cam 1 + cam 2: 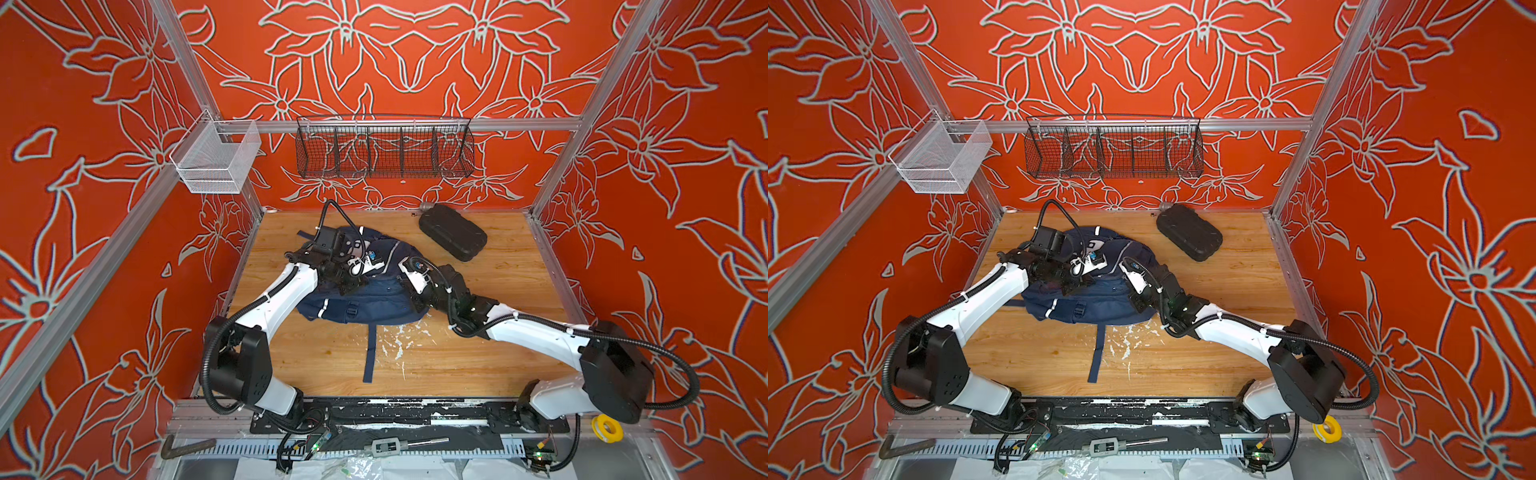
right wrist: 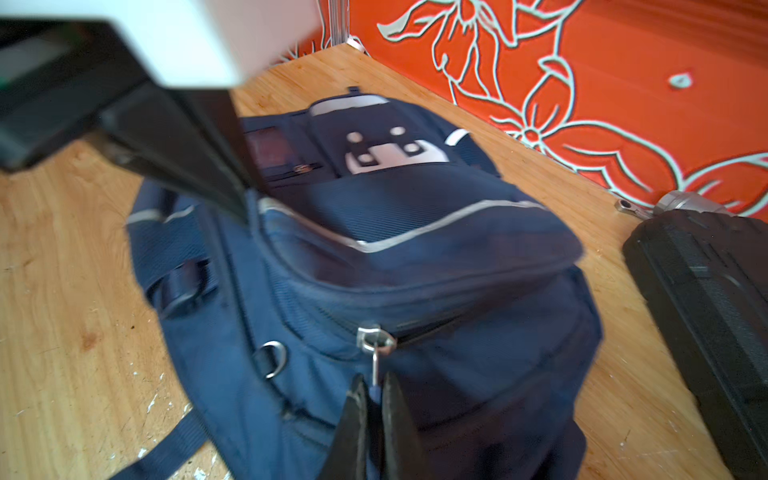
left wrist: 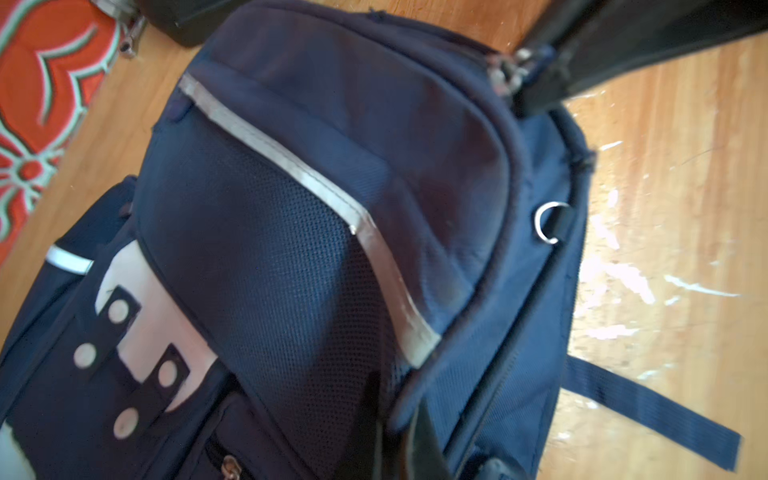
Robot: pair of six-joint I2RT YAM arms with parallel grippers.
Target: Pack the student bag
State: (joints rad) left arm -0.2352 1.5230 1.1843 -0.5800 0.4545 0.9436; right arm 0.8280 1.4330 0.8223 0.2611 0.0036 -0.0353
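The student bag (image 1: 365, 299) (image 1: 1096, 305), a navy backpack with a white dotted patch (image 3: 141, 328) and a grey stripe, lies flat mid-table. My left gripper (image 3: 397, 399) is shut on a fold of the bag's front pocket fabric; in both top views it sits on the bag's left half (image 1: 353, 286) (image 1: 1077, 284). My right gripper (image 2: 374, 382) is shut on the zipper pull (image 2: 376, 361) hanging from the silver slider (image 2: 376, 338), at the bag's right edge (image 1: 417, 303). The zip beside the slider looks closed.
A black oval hard case (image 1: 453, 232) (image 2: 706, 311) lies at the back right of the wooden table (image 1: 498, 353). A loose strap (image 1: 370, 353) trails toward the front. A black wire basket (image 1: 384, 145) and a white mesh basket (image 1: 216, 160) hang on the frame.
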